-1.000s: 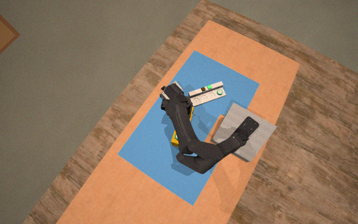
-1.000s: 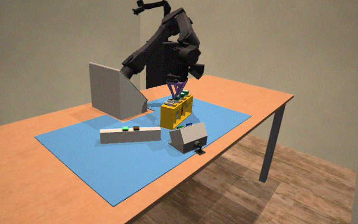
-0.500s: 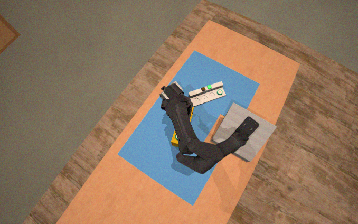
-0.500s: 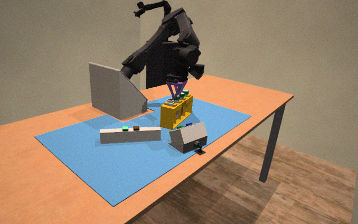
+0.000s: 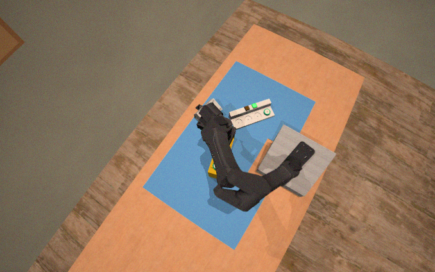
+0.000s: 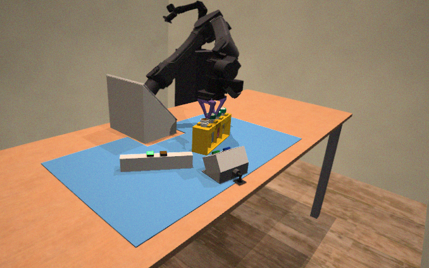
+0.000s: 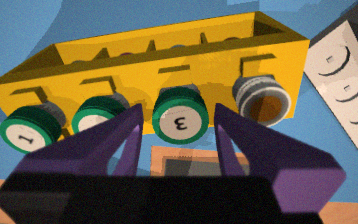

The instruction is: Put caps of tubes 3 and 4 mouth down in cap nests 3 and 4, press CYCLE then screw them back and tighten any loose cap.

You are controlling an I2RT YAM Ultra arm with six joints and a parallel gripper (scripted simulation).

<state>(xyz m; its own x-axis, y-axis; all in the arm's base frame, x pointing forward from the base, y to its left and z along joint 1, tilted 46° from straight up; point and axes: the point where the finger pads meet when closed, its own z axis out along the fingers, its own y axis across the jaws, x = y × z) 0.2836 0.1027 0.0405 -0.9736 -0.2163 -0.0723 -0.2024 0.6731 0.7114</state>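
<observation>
The yellow decapping station [image 7: 165, 55] fills the wrist view. Green caps 1 [image 7: 30, 132], 2 [image 7: 97, 116] and 3 [image 7: 180, 116] sit on their tubes. Tube 4 [image 7: 263, 100] stands uncapped, with its mouth open. My gripper [image 7: 178, 111] hangs just above cap 3, open, with one purple finger on each side and a gap to the cap on both sides. It holds nothing. In the top view, cap 4 [image 5: 266, 111] lies in the rightmost nest of the cap tray [image 5: 251, 113]. The green lamp [image 5: 254, 105] is lit and the amber lamp [image 5: 246, 108] is dark.
The small key desk [image 6: 225, 162] stands in front of the station, with the green key [image 6: 216, 152] and the blue key [image 6: 226, 148] on top. The arm's grey wedge base [image 6: 136, 109] stands at the back left. The cap tray's edge [image 7: 335, 65] lies close to the right of tube 4.
</observation>
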